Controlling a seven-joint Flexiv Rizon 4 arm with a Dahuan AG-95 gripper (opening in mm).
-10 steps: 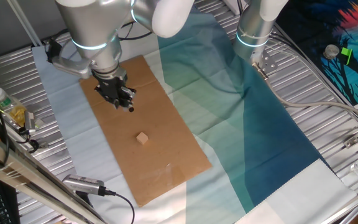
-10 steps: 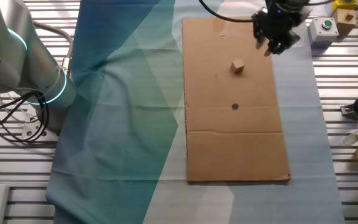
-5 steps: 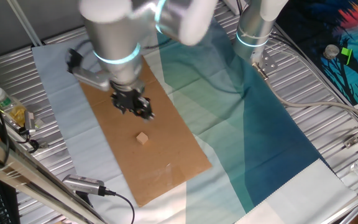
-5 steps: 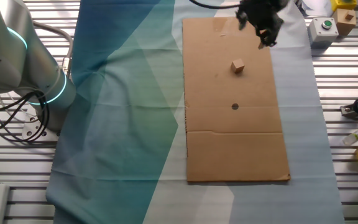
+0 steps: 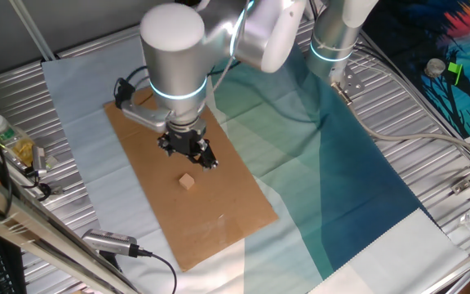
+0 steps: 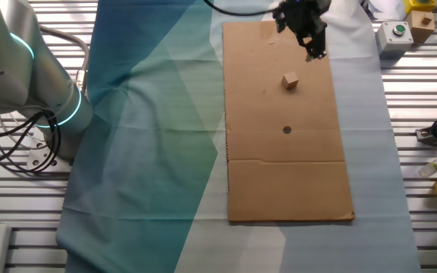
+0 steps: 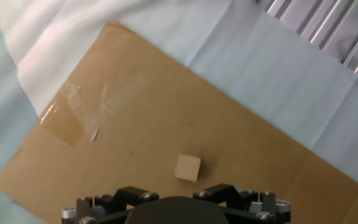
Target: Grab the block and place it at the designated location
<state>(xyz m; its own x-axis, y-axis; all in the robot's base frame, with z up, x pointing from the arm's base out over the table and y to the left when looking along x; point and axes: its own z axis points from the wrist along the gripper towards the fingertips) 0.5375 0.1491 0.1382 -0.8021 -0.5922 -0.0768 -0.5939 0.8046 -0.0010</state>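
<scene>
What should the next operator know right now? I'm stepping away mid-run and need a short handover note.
Gripper: empty, above the cardboard sheet near the block; its jaws are open.
Block: lying free on the cardboard, untouched; in the hand view it sits just ahead of the hand.
Designated location: black dot on the same sheet, apart from the block, uncovered.
Done: approach toward the block only.
Left: descend, grasp the block, carry it to the dot, release.
</scene>
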